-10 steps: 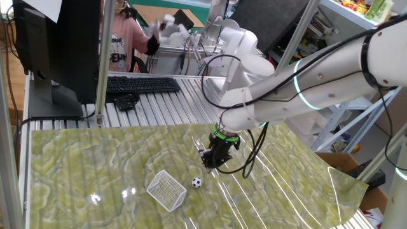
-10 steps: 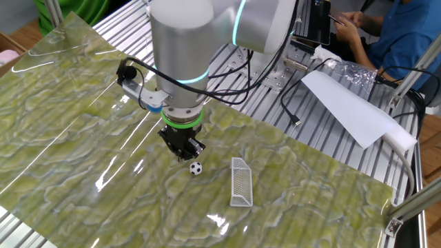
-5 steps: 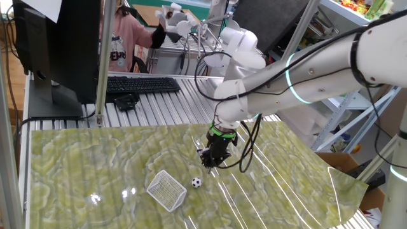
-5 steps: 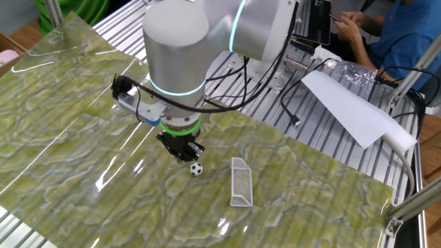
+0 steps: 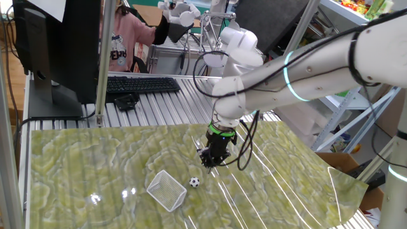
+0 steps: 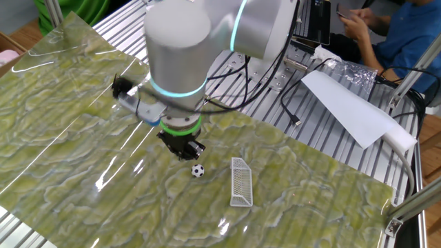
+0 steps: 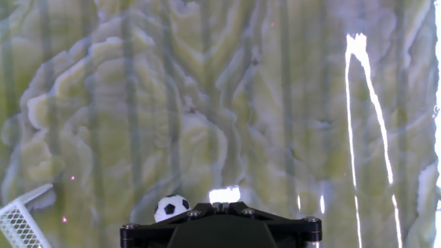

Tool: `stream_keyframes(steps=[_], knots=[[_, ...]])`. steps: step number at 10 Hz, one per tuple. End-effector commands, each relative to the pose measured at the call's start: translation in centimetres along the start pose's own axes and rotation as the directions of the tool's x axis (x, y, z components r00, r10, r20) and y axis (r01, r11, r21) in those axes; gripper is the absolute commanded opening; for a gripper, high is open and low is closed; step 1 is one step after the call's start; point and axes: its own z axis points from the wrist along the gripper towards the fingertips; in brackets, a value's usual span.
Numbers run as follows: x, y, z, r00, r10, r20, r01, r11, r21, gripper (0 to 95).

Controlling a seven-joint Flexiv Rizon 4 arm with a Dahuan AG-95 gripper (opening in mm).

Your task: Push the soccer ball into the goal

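Note:
The soccer ball (image 5: 194, 182) is a tiny white ball with black patches on the green marbled mat, a short gap from the goal (image 5: 166, 189), a small white wire-mesh net. My gripper (image 5: 210, 160) is shut and empty, low over the mat just behind the ball on the side away from the goal. In the other fixed view the ball (image 6: 198, 170) lies between the gripper (image 6: 185, 153) and the goal (image 6: 241, 182). In the hand view the ball (image 7: 171, 207) peeks out left of the gripper (image 7: 215, 205), and the goal's corner (image 7: 17, 220) shows at the lower left.
The green mat (image 5: 76, 165) covers a slatted metal table. A monitor (image 5: 57, 44), a keyboard (image 5: 141, 84) and a seated person (image 5: 121, 38) are at the back. White paper (image 6: 351, 110) lies beyond the mat.
The ball has rolled a little closer to the goal.

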Motion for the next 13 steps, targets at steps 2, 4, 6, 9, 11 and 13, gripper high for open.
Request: stream_keyframes(steps=[2, 4, 6, 9, 11, 13], knots=[[0.3, 0.0, -0.1, 1.0, 0.005, 0.021, -0.005, 1.0, 0.005, 0.0], [0.3, 0.0, -0.1, 1.0, 0.011, 0.018, -0.011, 1.0, 0.005, 0.0], [0.3, 0.0, -0.1, 0.999, 0.02, 0.026, -0.02, 1.0, 0.005, 0.0], [0.2, 0.2, 0.1, 0.999, 0.017, 0.029, -0.017, 0.999, 0.027, 0.0], [0.3, 0.7, 0.7, 0.999, 0.016, 0.03, -0.017, 0.999, 0.031, 0.0], [0.5, 2.0, 1.7, 0.998, 0.034, 0.053, -0.036, 0.998, 0.042, 0.0]])
